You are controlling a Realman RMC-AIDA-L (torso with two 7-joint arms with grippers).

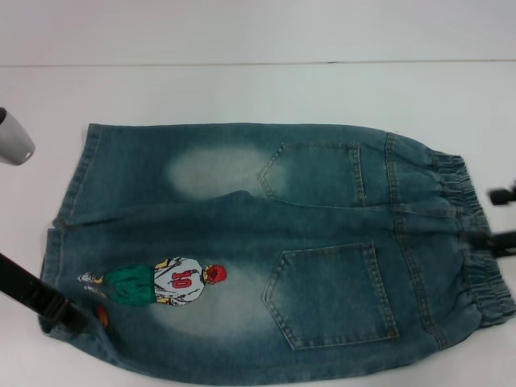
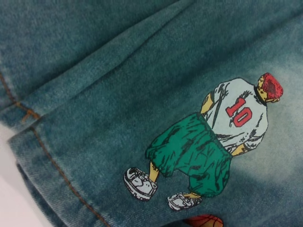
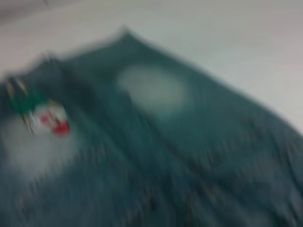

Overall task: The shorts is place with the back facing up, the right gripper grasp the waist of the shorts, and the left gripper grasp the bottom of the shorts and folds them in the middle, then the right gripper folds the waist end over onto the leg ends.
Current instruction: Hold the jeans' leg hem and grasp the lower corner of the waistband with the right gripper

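The denim shorts lie flat on the white table, back pockets up. The elastic waist is at the right and the leg ends at the left. A printed figure in a number 10 jersey marks the near leg. My left gripper holds the near leg's hem. My right gripper is at the waistband's edge, open, one black finger on each side of it. The right wrist view shows the shorts spread out ahead.
A grey part of the left arm hangs over the table's far left. Bare white table surrounds the shorts on the far side and left. The table's back edge runs across the top.
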